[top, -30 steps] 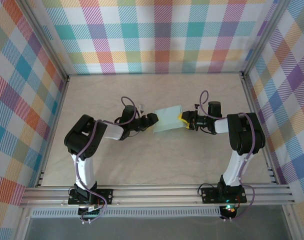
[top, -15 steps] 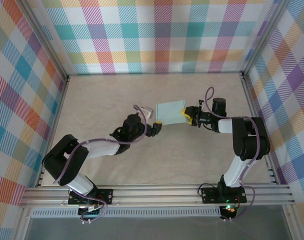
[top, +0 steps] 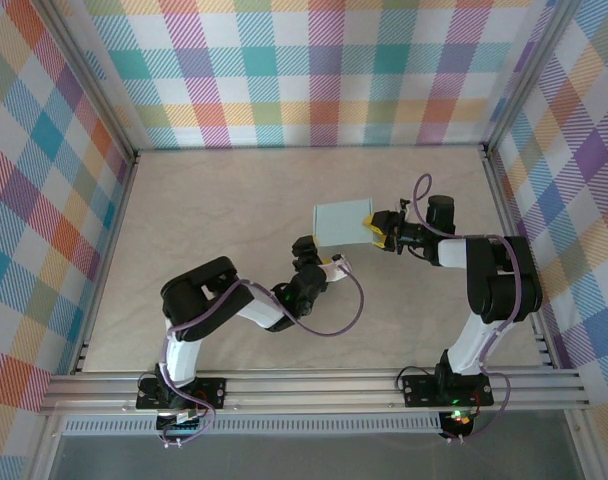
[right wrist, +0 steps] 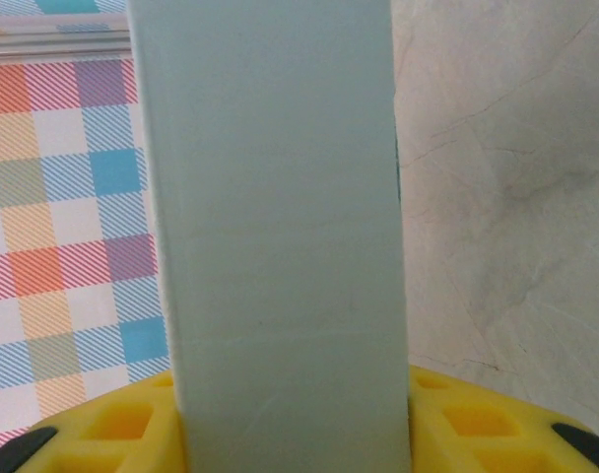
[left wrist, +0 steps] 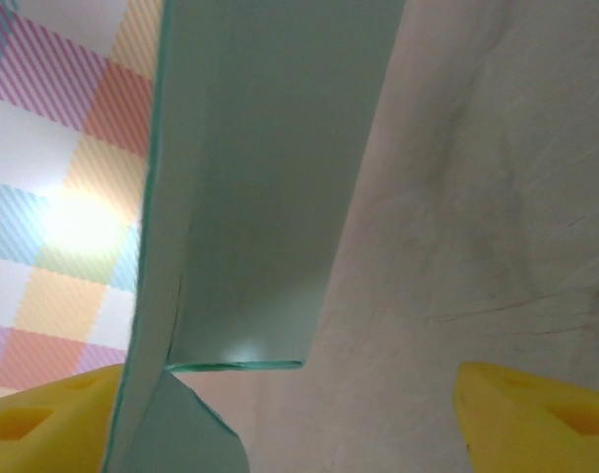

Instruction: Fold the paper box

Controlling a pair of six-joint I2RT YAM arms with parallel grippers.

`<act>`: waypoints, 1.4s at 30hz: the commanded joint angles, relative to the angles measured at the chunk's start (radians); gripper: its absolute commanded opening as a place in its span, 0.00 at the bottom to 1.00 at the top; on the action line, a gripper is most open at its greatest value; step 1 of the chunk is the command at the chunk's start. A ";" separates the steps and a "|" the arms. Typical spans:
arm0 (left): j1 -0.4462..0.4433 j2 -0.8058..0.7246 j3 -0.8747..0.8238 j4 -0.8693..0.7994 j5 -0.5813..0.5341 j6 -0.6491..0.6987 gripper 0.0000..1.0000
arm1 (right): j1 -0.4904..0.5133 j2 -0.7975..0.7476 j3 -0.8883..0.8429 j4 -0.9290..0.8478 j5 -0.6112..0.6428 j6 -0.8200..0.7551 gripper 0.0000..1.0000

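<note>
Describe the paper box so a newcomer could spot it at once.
On the beige marbled table, look just right of centre. The pale mint-green thin-card paper box is held by the right gripper. Nothing else there is plain green.

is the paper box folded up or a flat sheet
Folded: the paper box is a compact rectangle, clamped in the right gripper; one end flap looks untucked.

Bright, even light leaves only faint shadows on the surface (top: 234, 200), and the wrist views go soft up close (small glare spot on the paper box (left wrist: 270, 177)), yellow fingers (left wrist: 536, 414) blurred.
</note>
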State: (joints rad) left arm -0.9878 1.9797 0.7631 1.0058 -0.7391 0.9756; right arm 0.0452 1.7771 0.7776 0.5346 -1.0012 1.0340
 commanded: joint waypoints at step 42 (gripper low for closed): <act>0.026 0.120 0.135 0.204 -0.152 0.212 0.27 | -0.007 -0.050 -0.044 0.087 -0.049 0.057 0.54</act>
State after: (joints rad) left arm -0.9703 2.1033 0.8822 1.2240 -0.8764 1.2156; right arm 0.0387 1.7416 0.7464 0.6056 -1.0122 1.0889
